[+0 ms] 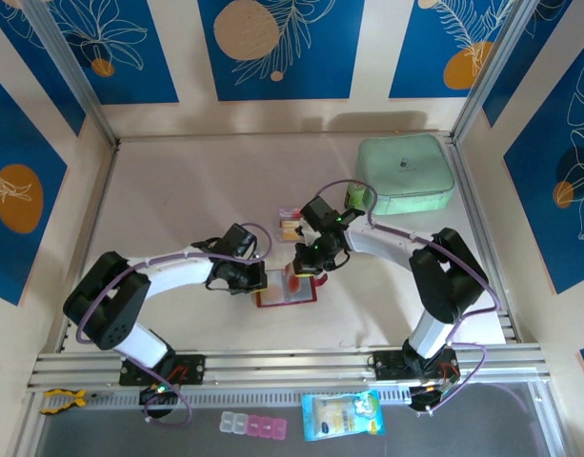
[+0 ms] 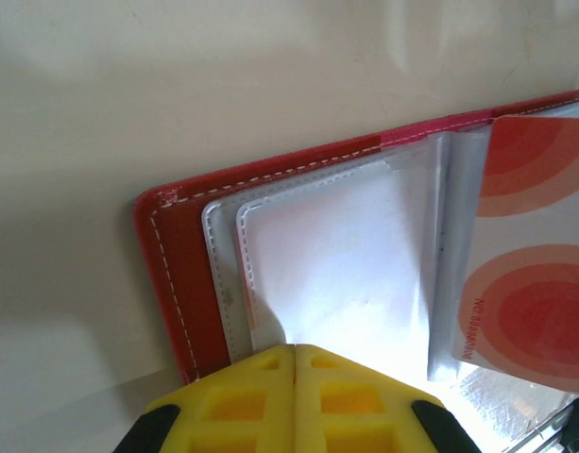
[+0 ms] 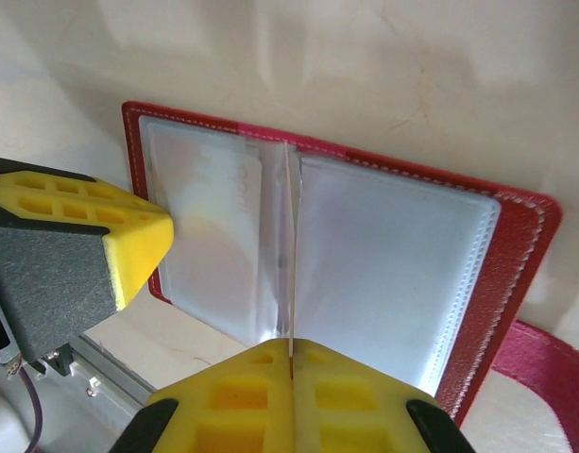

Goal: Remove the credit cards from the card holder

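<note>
Lying unfolded on the pale table (image 1: pixel 177 190), near the front middle, the card holder (image 1: pixel 290 293) was seen from above as a small red rectangle with a pale inside. The left gripper (image 1: pixel 257 280) was placed at its left edge and the right gripper (image 1: pixel 304 265) just over its middle, the two close together. A few loose cards (image 1: pixel 291 227), orange-yellow, were laid just behind the holder and apart from it. A mint-green case (image 1: pixel 406 174) was set well behind, to the right.

From the left wrist, the red cover with white stitching (image 2: pixel 166 283) along its edge was shown. On it two clear sleeves (image 2: pixel 346 264), pale and shiny, were laid one upon the other. The yellow fingers of the left gripper were pressed together on the near edge of the sleeves, so the card holder was held down. At the right a red-and-white card (image 2: pixel 535 283), printed with red rings, stood tilted over the sleeves.

From the right wrist, a sleeve page was seen on each side of the fold, and a red snap tab (image 3: pixel 539 359) at the lower right. The same card was viewed edge-on as a thin line over the fold, and the right gripper's fingers were clamped on its near edge. Whether its far edge was inside a sleeve could not be told.
</note>
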Robot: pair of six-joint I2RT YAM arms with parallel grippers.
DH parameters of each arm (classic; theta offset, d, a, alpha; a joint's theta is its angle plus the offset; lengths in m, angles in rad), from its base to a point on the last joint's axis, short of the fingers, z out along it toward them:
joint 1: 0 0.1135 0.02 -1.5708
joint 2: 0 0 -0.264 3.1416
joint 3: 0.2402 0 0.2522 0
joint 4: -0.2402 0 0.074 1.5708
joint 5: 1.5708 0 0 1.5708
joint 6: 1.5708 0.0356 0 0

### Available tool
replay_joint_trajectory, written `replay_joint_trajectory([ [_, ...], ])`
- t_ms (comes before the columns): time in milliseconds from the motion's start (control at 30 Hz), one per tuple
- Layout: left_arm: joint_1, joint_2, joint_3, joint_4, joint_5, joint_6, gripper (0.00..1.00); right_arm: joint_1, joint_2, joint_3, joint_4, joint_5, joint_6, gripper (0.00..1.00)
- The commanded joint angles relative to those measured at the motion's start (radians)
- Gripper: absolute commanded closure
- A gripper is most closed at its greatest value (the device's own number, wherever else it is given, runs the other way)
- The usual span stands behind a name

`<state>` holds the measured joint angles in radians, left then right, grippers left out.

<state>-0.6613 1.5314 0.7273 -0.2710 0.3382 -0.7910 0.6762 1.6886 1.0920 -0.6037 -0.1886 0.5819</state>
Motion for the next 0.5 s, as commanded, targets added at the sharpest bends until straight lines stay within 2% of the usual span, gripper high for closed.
replay_joint_trajectory([
  [0,-0.004,-0.032,0.012,-0.028,-0.023,-0.01,0.92,-0.021,-0.033,0.057,-0.072,0.018,-0.094,0.97],
  [200,-0.001,-0.061,0.012,-0.033,-0.037,-0.007,0.88,-0.044,-0.013,0.165,-0.186,0.08,-0.398,1.0],
  [400,0.0,-0.075,0.007,-0.028,-0.044,-0.009,0.88,-0.088,0.039,0.299,-0.317,0.11,-0.77,1.0],
  [467,0.0,-0.077,0.007,-0.03,-0.045,-0.01,0.88,-0.092,0.047,0.339,-0.329,0.163,-0.876,1.0],
])
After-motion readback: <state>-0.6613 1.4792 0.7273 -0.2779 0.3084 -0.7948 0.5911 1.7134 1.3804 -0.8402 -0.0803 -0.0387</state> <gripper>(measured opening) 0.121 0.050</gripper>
